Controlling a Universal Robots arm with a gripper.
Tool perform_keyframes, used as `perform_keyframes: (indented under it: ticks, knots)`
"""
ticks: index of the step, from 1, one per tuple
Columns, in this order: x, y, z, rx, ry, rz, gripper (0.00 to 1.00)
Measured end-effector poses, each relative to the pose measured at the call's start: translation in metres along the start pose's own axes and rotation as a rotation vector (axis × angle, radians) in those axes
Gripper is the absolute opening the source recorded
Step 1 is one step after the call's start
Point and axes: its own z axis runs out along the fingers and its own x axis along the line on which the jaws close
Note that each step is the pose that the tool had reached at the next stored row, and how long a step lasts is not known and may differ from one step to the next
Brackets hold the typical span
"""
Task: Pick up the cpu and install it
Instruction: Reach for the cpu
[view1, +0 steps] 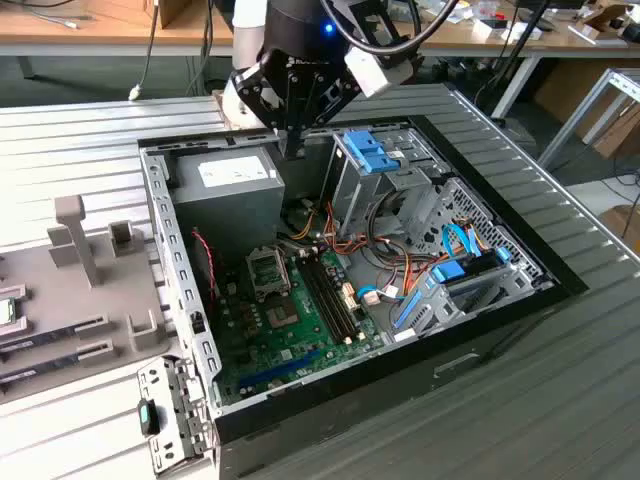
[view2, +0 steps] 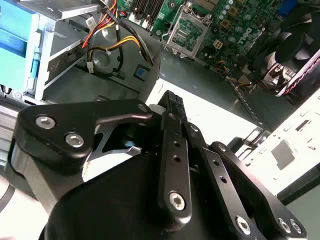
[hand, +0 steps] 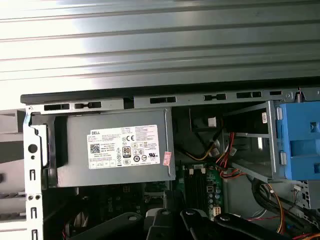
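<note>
My gripper hangs over the back of the open computer case, above the edge of the grey power supply box. Its black fingers point down and look closed together with nothing seen between them. The cpu, a small silvery square with a green rim, lies on the grey fixture plate at the exterior view's left edge, partly cut off and far from the gripper. The metal-framed socket sits on the green motherboard, and the second wrist view looks past the fingers at the socket.
The power supply box fills the case's rear corner. A blue drive cage and bundles of coloured cables stand beside the gripper. Memory strips lie next to the socket. The case walls rise around the board.
</note>
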Motion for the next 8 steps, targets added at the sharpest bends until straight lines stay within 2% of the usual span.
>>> perform_keyframes:
  ticks: [8]
  knots:
    - [0.0019,-0.0001,-0.0001,0.0000,0.0000,0.000,0.11]
